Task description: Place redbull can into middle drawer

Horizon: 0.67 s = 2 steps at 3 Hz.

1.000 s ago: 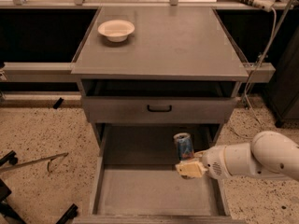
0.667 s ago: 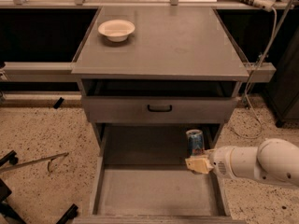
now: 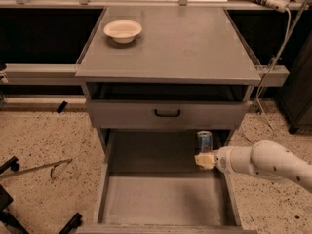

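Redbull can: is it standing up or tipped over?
Standing up. The redbull can shows its shiny top uppermost, at the back right of the middle drawer, right by the gripper.

1. You see warm, dim light; the cabinet top (image 3: 195, 43) catches a soft sheen from above.
2. Deep shadow fills the recess under it.
3. The gripper (image 3: 204, 161), at the right side of the middle drawer (image 3: 161, 199), shows pale and lit.
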Available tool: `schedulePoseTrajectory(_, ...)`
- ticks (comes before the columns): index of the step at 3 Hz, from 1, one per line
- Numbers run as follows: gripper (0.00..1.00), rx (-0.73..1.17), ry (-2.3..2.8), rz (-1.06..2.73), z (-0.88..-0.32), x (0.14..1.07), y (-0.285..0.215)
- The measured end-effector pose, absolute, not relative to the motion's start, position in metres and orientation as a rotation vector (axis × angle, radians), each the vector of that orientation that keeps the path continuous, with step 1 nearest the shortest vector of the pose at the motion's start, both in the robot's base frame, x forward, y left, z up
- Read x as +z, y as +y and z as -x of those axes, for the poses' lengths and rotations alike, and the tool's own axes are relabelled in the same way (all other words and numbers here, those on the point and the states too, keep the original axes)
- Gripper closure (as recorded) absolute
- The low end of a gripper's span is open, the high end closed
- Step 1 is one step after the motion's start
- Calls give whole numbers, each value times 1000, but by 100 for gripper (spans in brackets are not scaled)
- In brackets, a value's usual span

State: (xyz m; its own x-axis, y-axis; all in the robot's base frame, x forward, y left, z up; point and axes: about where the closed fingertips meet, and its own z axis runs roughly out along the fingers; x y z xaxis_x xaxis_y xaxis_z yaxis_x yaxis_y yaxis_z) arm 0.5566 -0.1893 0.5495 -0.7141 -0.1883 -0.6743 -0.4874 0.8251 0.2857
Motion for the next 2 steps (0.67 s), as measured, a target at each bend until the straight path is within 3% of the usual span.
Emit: schedulePoseTrajectory(2, 100, 727, 2396, 481, -586, 462, -161)
